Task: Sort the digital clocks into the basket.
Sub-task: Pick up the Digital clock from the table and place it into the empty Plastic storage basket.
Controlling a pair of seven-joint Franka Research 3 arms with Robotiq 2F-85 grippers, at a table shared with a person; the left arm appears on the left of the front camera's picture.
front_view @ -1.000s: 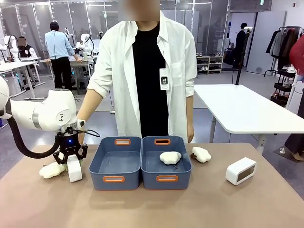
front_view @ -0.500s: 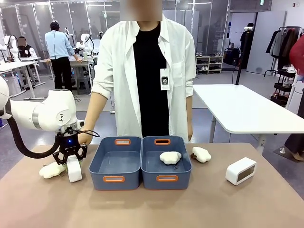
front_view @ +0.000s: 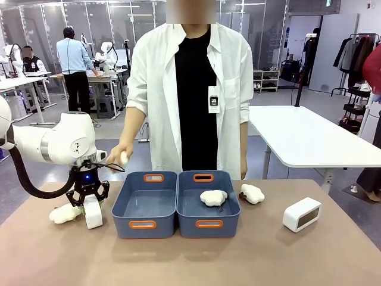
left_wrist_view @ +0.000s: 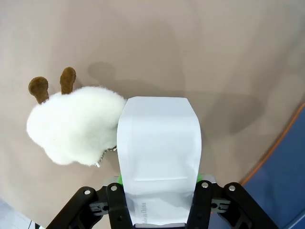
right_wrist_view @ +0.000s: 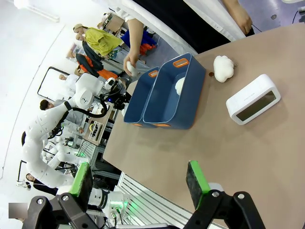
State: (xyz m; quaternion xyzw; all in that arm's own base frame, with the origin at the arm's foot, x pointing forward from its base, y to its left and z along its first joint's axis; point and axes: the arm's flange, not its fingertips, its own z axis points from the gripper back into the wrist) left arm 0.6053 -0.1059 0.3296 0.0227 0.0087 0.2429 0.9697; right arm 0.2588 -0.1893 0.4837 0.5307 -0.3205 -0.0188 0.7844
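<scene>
Left clock (front_view: 93, 213) and right clock (front_view: 302, 214) are well apart, toward opposite ends of the brown table (front_view: 268, 256). A person (front_view: 190, 89) in a white shirt stands at the far side. The left arm (front_view: 59, 143) comes in low over the table's left part.

Two blue bins stand side by side in the middle, touching. The left bin (front_view: 122, 223) holds nothing that shows. The right bin (front_view: 229, 223) holds a plush (front_view: 213, 197).

The left gripper (front_view: 90, 207) points down, its jaws clamped on the left clock, which stands on end just left of the left bin. Whether its lower end touches the table I cannot tell. In the left wrist view the clock's (left_wrist_view: 159, 152) white back rises between the fingers.

The right gripper (right_wrist_view: 139, 179) hangs with its jaws wide apart, holding nothing. The right clock lies on the table, display showing, right of the right bin.

A second plush (front_view: 252, 193) lies just right of the right bin. A third plush (front_view: 64, 213) touches the left clock.

The person's hand (front_view: 122, 157) holds a small white thing above the left bin's far left corner.
</scene>
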